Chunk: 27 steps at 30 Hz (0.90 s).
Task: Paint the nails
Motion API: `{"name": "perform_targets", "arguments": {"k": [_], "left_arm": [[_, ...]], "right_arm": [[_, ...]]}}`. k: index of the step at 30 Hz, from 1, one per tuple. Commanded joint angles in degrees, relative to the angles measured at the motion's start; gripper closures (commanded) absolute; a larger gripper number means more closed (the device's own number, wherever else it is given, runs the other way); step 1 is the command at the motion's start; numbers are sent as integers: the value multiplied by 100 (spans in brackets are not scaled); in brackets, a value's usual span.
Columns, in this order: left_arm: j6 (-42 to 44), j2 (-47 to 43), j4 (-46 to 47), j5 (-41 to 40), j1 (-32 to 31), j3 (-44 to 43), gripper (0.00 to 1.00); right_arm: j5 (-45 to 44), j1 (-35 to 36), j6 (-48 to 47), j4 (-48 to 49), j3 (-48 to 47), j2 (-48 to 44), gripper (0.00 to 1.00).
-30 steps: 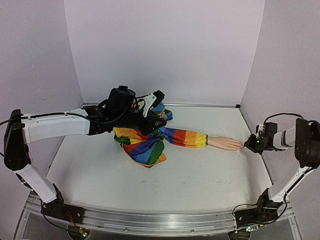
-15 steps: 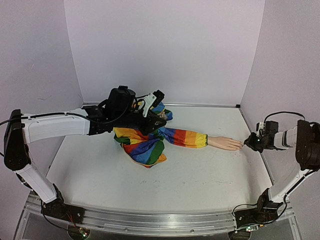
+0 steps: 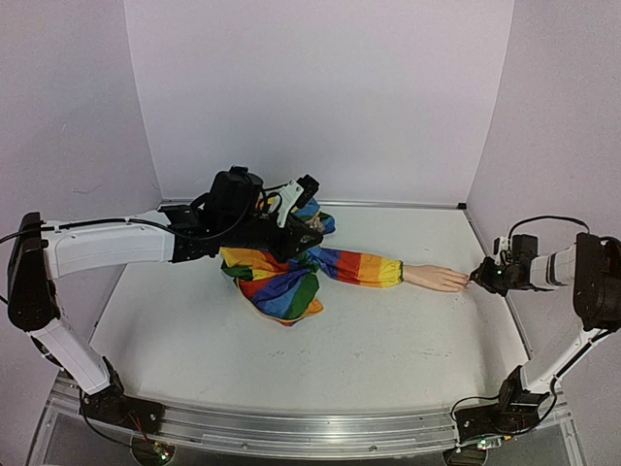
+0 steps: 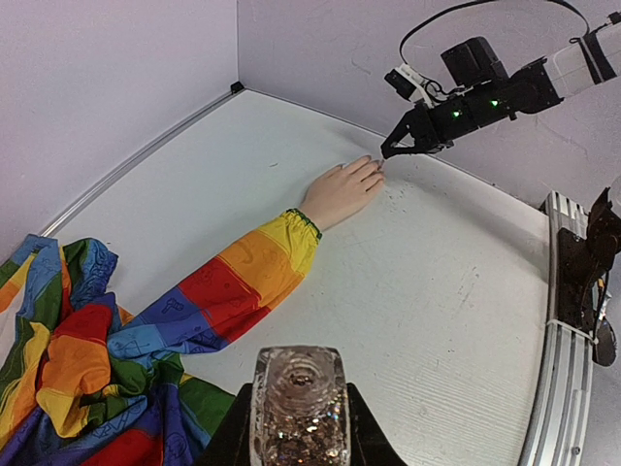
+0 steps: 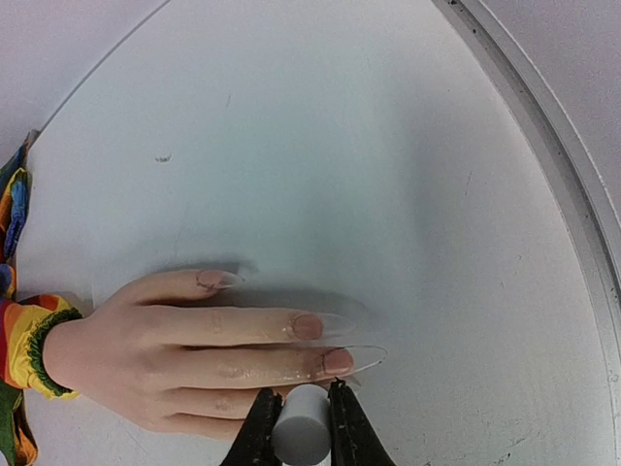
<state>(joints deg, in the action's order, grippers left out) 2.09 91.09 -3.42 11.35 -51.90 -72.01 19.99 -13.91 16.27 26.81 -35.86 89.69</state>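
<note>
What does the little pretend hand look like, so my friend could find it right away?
Look at the white table and find the rainbow-striped sleeve lying across it. Follow the sleeve to its right end, where the mannequin hand sticks out of the cuff and lies flat. It is the only pale peach thing there, with its nails beside the right pincer.

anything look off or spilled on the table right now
No spill or damage shows. Only the rainbow sleeve looks untidy: its end away from the mannequin hand is crumpled in a heap on the table.
</note>
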Motion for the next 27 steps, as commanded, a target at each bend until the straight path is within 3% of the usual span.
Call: {"name": "perform_targets", "arguments": {"k": [1, 27], "left_arm": [[46, -146, 307, -53, 31, -330, 100], [37, -97, 307, -50, 31, -331, 100]], "right_arm": [[14, 53, -50, -201, -149, 23, 100], [-266, 73, 12, -422, -238, 90, 100]]}}
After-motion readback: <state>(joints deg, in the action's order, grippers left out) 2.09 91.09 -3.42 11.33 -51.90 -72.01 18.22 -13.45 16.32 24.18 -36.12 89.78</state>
